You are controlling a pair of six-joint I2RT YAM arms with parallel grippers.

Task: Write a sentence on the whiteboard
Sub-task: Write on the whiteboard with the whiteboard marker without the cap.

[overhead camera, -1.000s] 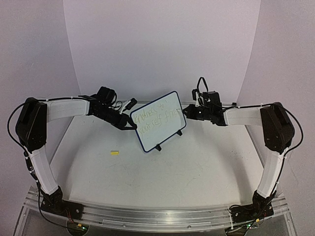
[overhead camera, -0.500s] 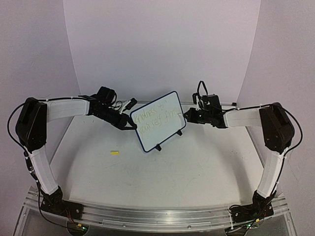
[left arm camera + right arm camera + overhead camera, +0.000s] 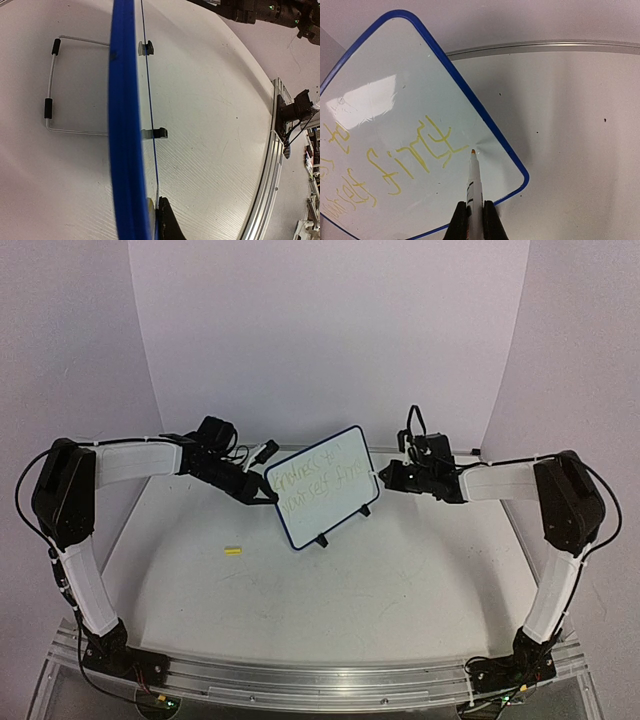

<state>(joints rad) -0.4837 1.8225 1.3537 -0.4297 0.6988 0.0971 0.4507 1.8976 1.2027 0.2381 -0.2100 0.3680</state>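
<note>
The whiteboard point(image 3: 322, 487) stands tilted on its two black clip feet at mid-table, blue-rimmed. The sentence point(image 3: 318, 483) runs across it in two faint yellow lines. My left gripper point(image 3: 267, 497) is shut on the board's left edge; in the left wrist view the blue rim point(image 3: 122, 125) passes edge-on between its jaws point(image 3: 157, 226). My right gripper point(image 3: 386, 476) is shut on a white marker point(image 3: 475, 182). The orange tip hovers just off the whiteboard point(image 3: 395, 110) just right of the last yellow word point(image 3: 420, 155). The jaws of the right gripper point(image 3: 475, 220) pinch the marker's barrel.
A small yellow marker cap point(image 3: 233, 551) lies on the table left of the board. The wire stand point(image 3: 50, 90) props the board from behind. A metal rail point(image 3: 320, 678) runs along the near edge, and a curved white backdrop closes the far side.
My right gripper has shifted slightly right and down with the marker, and the last yellow word has grown longer. The whiteboard and the left arm have stayed still.
</note>
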